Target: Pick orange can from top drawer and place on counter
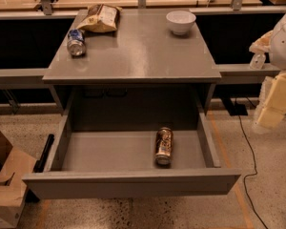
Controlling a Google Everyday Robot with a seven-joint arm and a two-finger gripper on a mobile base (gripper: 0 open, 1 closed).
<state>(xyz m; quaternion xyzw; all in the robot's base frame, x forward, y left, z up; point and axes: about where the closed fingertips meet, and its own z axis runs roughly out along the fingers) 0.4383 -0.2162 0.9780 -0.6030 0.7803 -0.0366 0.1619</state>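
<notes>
Well to the left of the counter [143,56] and lower than its top, an open cardboard box [7,175] is sitting on the speckled floor. On the counter's left rear part a blue and silver can [76,43] is lying on its side. Just beside it, at the counter's back left corner, a crumpled snack bag [101,17] is lying flat. Beneath the counter's front edge the top drawer [128,182] is standing pulled out toward the camera, its plain front panel sitting well forward of the counter. The orange can [164,146] is lying on its side on the drawer's flat bottom, below and in front of the counter's front edge and a little right of the counter's middle. One of its silver ends is pointing toward the front panel, and it is lying apart from both side walls with nothing touching it. At the counter's back right corner a white bowl [180,22] is standing upright. Off the counter's right edge, higher than its top, the gripper [269,111] is hanging in the air on the pale arm, well apart from the orange can and the drawer. How far open it is cannot be told. Right of the counter, a dark cable [245,147] is trailing across the floor.
</notes>
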